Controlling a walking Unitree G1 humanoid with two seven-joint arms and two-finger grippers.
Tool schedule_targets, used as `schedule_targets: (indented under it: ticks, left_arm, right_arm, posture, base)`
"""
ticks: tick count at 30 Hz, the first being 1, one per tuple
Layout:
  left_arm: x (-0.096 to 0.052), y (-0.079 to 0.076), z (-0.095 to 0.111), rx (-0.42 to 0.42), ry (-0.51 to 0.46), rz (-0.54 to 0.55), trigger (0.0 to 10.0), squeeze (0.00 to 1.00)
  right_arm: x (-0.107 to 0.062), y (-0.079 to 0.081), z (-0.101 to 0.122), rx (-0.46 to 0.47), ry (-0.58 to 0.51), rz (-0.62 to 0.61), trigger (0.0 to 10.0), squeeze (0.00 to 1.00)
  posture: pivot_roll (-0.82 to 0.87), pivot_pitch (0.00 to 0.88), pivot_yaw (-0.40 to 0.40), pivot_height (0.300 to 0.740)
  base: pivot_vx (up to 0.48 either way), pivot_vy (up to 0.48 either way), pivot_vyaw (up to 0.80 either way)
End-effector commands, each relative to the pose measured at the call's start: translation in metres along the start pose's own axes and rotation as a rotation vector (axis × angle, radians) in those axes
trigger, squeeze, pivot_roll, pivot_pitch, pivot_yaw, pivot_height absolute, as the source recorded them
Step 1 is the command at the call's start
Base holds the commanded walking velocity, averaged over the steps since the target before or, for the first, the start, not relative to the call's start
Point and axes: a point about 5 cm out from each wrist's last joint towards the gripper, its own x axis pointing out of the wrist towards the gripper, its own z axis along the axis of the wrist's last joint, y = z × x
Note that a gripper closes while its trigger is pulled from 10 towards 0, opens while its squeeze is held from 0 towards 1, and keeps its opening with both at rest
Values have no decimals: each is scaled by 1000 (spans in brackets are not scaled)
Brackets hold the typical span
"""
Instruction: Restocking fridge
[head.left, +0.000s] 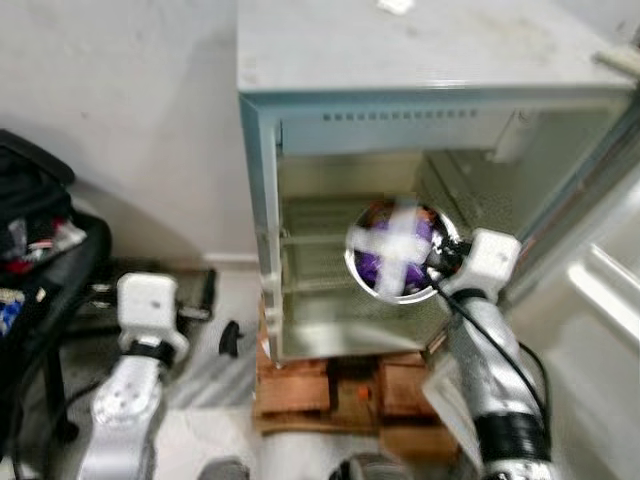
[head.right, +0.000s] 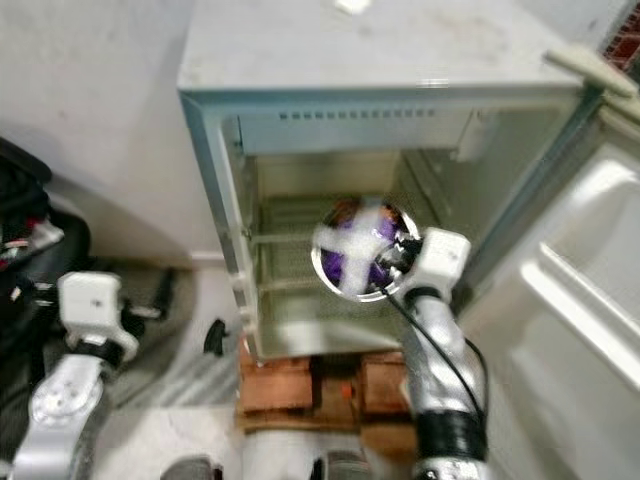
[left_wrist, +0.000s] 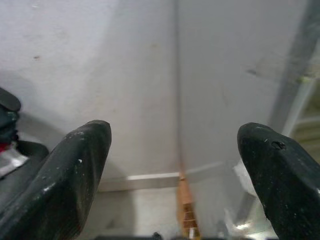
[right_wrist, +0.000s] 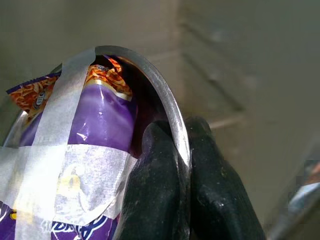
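Fridge (head.left: 300, 120) door hangs open. Right gripper (right_wrist: 182, 165) has its fingers pinched on the rim of a taped metal bowl (head.left: 398, 250) at the fridge's mouth; left gripper (left_wrist: 175, 165) fingers are spread apart.

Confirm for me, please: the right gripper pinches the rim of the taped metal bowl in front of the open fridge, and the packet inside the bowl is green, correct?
Not quite. The packet is purple with an orange end, as the right wrist view shows. The rest holds: the right gripper pinches the rim of the taped metal bowl in front of the open fridge.

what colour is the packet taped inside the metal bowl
Mostly purple packet with an orange top edge, clearest in the right wrist view.
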Motion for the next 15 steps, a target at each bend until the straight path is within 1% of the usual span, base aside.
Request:
schedule_targets:
  ticks: [1, 4, 6, 8, 9, 13, 14, 15]
  left_arm:
    - [-2, 11, 3, 25, 0, 33, 10000, 0]
    - [-3, 11, 2, 27, 6, 31, 10000, 0]
    - [-3, 10, 2, 18, 8, 30, 10000, 0]
    - [-4, 9, 2, 13, 10, 32, 10000, 0]
    - [-5, 9, 2, 12, 17, 43, 10000, 0]
    - [-7, 8, 0, 25, 23, 60, 10000, 0]
    - [-7, 8, 0, 28, 25, 62, 10000, 0]
    - [-8, 8, -1, 27, 32, 72, 10000, 0]
  right_arm:
    - [3, 18, 8, 20, -31, 59, 10000, 0]
    - [4, 19, 6, 18, -22, 67, 10000, 0]
    - [4, 21, 6, 23, -14, 79, 10000, 0]
    - [4, 24, 5, 30, -7, 96, 10000, 0]
    - [4, 27, 4, 40, 8, 122, 10000, 0]
    - [4, 33, -1, 50, 45, 157, 10000, 0]
    - [5, 37, -3, 64, 62, 176, 10000, 0]
    - [7, 45, -7, 66, 91, 212, 10000, 0]
  posture:
    - [76, 110, -75, 740]
    - [77, 111, -75, 740]
    - [80, 132, -76, 740]
    - [82, 128, -79, 740]
    - [82, 132, -80, 740]
    - [84, 139, -84, 740]
    - [84, 140, -85, 740]
    - [88, 143, -86, 740]
  base:
    - [285, 0, 0]
    - [271, 0, 0]
    - [257, 0, 0]
    - [249, 0, 0]
    - [0, 0, 0]
    - [0, 0, 0]
    - [0, 0, 0]
    - [0, 0, 0]
